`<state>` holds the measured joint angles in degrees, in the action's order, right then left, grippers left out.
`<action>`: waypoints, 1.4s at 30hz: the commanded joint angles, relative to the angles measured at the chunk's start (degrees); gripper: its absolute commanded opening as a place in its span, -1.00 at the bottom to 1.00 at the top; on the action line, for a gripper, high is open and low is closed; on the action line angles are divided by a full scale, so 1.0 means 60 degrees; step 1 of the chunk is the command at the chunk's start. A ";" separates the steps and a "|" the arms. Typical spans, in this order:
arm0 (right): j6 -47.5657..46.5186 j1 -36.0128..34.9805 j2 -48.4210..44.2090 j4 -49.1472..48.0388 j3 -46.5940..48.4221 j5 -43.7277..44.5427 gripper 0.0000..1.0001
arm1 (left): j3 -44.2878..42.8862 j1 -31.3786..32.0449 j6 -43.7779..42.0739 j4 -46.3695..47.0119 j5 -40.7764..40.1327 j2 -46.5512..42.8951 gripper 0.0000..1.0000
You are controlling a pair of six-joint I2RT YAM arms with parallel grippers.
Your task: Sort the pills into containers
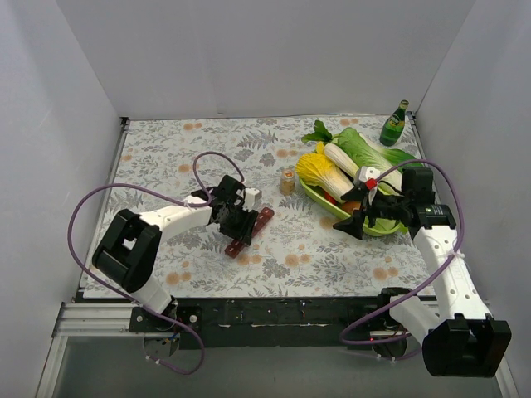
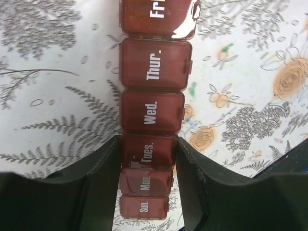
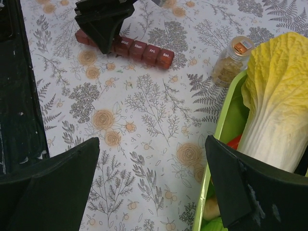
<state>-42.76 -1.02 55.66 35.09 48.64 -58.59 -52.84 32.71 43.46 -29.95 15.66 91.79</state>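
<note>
The containers [image 2: 151,106] are a dark-red strip of day-labelled compartments lying on the floral cloth, left of centre in the top view [image 1: 253,229]. They also show in the right wrist view [image 3: 144,49]. My left gripper [image 2: 148,142] straddles the strip, its fingers pressed against both sides of the "Tues." compartment; in the top view it [image 1: 241,222] sits low over the strip's near end. The pills show as an amber mass in a small clear jar with a gold lid [image 1: 287,182], upright by the tray [image 3: 230,61]. My right gripper [image 3: 152,142] is open and empty above the cloth.
A long green tray [image 1: 328,207] at the right holds a yellow cabbage [image 3: 276,96], bok choy [image 1: 365,149] and other vegetables; its rim is just under my right finger. A green bottle [image 1: 394,124] stands at the back right. White walls close in three sides.
</note>
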 commanded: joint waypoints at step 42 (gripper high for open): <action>-0.0988 -0.1354 0.0465 0.0406 0.0579 0.0580 0.96 | 0.0354 0.2092 -0.1501 0.0100 -0.1101 -0.0649 0.25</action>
<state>-47.51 -8.62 58.17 37.08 49.30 -54.98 -51.05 44.86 35.29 -29.98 10.07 89.80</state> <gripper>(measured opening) 0.981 0.600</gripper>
